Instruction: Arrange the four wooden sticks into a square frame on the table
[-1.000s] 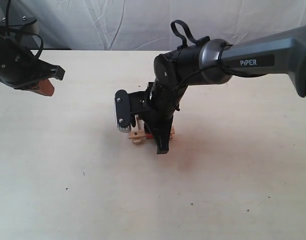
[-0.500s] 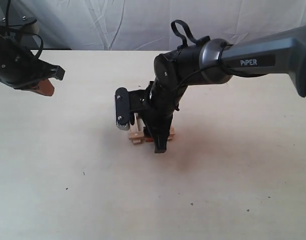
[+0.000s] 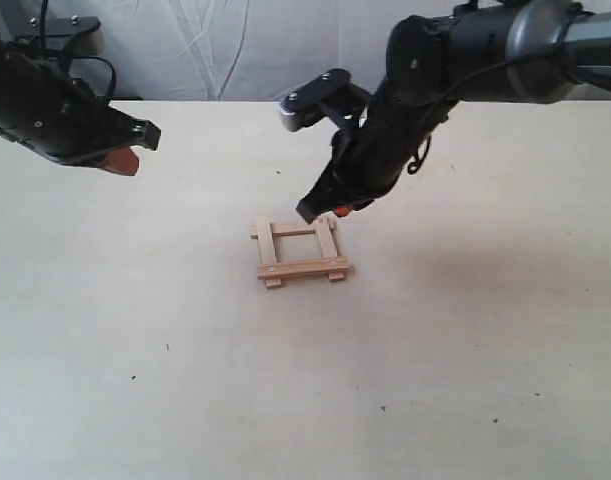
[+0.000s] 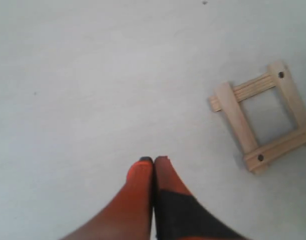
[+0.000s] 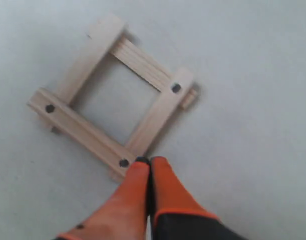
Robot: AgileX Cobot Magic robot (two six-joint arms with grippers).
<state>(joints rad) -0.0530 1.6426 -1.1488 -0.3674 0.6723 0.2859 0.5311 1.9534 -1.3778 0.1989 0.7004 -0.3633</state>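
Note:
The four wooden sticks lie overlapped at their corners as a small square frame (image 3: 300, 251) on the table (image 3: 465, 330), also seen in the left wrist view (image 4: 263, 122) and the right wrist view (image 5: 117, 95). My right gripper (image 3: 330, 212) hangs shut and empty just above the frame's far right corner, its orange fingertips (image 5: 150, 161) pressed together. Well to the left and above the table, my left gripper (image 3: 125, 160) is also shut with nothing in it, its tips (image 4: 153, 161) touching, the frame off to one side.
A crumpled white cloth backdrop (image 3: 235, 50) rises behind the table's far edge. Tiny dark specks (image 3: 167, 347) dot the tabletop in front of the frame.
My right arm has lifted off the frame and drawn back up and to the right, uncovering the whole square. The left gripper has shifted slightly right.

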